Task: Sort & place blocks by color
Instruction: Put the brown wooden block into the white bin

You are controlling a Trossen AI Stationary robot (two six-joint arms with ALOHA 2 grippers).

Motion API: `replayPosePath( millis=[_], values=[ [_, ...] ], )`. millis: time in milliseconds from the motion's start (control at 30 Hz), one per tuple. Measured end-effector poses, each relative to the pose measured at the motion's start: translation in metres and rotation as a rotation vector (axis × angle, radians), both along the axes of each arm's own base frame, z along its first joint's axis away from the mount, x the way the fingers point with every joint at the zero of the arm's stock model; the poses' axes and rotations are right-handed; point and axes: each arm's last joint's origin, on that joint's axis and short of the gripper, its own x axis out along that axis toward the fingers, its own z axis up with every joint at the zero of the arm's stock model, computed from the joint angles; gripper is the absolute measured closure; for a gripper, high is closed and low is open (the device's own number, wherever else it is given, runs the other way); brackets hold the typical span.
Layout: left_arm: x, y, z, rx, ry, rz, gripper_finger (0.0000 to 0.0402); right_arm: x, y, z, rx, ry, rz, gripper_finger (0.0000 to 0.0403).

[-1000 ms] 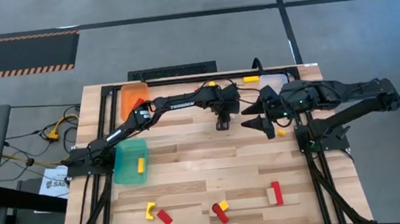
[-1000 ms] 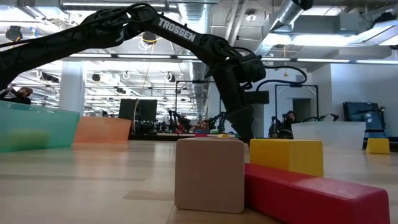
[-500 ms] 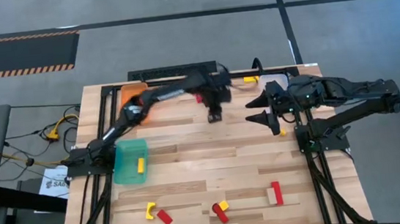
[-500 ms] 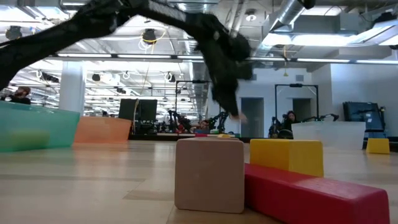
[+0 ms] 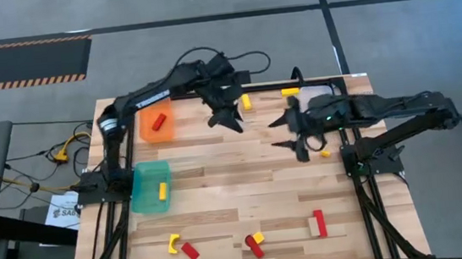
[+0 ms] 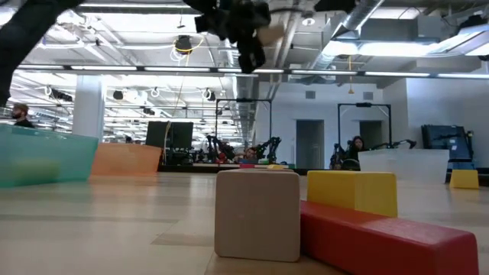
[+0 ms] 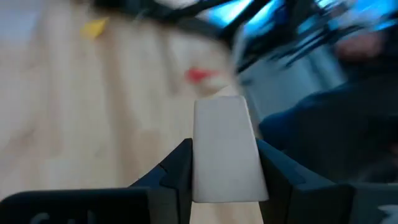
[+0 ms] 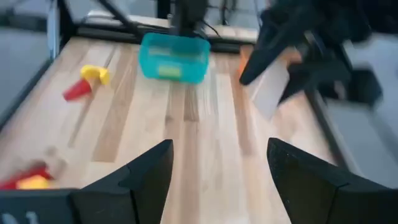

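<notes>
Gripping a pale wooden block [image 7: 225, 149] between its two fingers, the left gripper [image 5: 223, 115] hangs raised above the far middle of the table [image 5: 245, 188], between the orange bin [image 5: 156, 124] and the clear bin [image 5: 323, 97]; in the left wrist view the block's long axis runs out forward from the fingers, its far end clear of them. The right gripper [image 5: 296, 133] hovers just to the right of it over the table, its fingers spread wide with nothing between them. A red block [image 5: 159, 122] lies in the orange bin, and a yellow block [image 5: 162, 190] lies in the teal bin [image 5: 151, 186], its long axis towards the near edge. A yellow block [image 5: 246, 102] sits near the far edge beside the left gripper, and another [image 5: 290, 91] lies just in front of the table's back rail. Near the front edge, a red bar [image 5: 318, 223] lies lengthwise towards the front with a pale block touching its left side. A red and yellow pair [image 5: 254, 245] sits left of it. Farther left lie a yellow piece [image 5: 173, 243] and a slanted red bar [image 5: 190, 251].
</notes>
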Motion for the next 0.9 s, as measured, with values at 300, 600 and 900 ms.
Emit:
replayPosePath(
  millis=[300,600,900],
  values=[
    [0.004,-0.037,-0.02,-0.135,-0.112,-0.033,0.0301,0.045,0.006,-0.005,-0.235,-0.132,0.068,0.0121],
    [0.011,-0.04,-0.013,-0.177,-0.188,-0.061,0.0301,0.046,0.005,-0.001,-0.234,-0.167,0.061,0.0122],
    [0.006,-0.025,-0.008,-0.179,-0.21,-0.025,0.0301,0.045,0.019,-0.004,-0.221,-0.15,0.076,0.0122]
  ],
)
